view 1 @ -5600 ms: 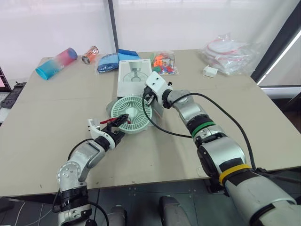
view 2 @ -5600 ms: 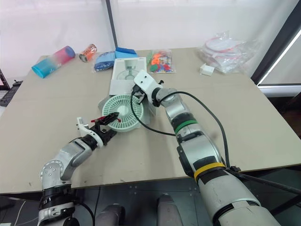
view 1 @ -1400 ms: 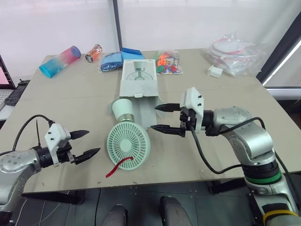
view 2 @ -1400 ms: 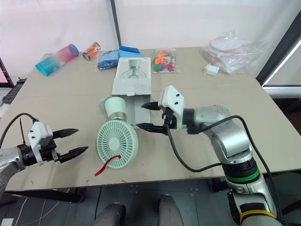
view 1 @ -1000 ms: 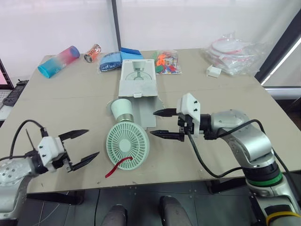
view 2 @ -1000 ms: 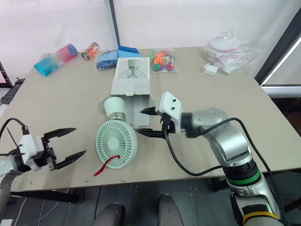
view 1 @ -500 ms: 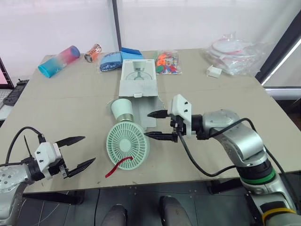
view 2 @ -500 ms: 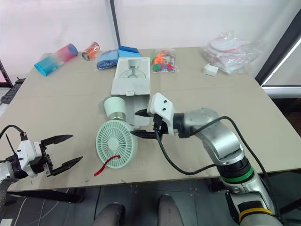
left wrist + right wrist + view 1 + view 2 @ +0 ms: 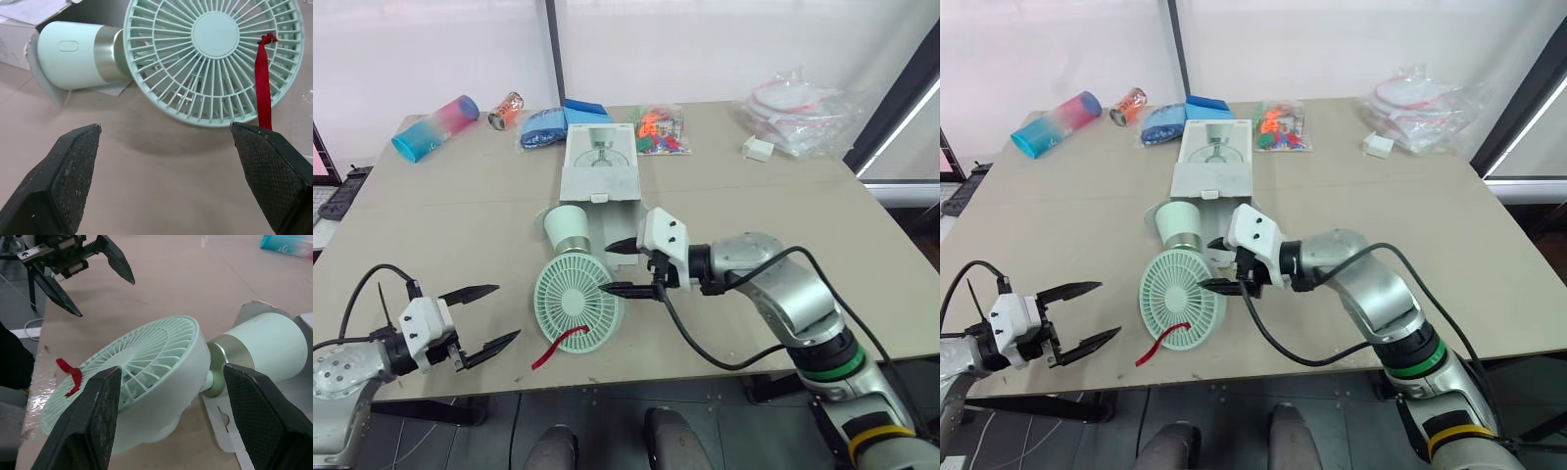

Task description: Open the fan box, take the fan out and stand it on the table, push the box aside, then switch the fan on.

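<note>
The fan (image 9: 578, 297) lies on the counter (image 9: 460, 215) by the box (image 9: 599, 171). The right end effector (image 9: 608, 268) reaches in, spread astride the fan's rim. The left end effector (image 9: 507, 311), also spread, hovers well left of the fan.

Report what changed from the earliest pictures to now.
The fan came out of the box toward the robot and now lies on its side on the table. The left end effector let go of it and drew back to the near edge, open. The right end effector backed off, then returned, open around the fan head. The box stayed put.
</note>
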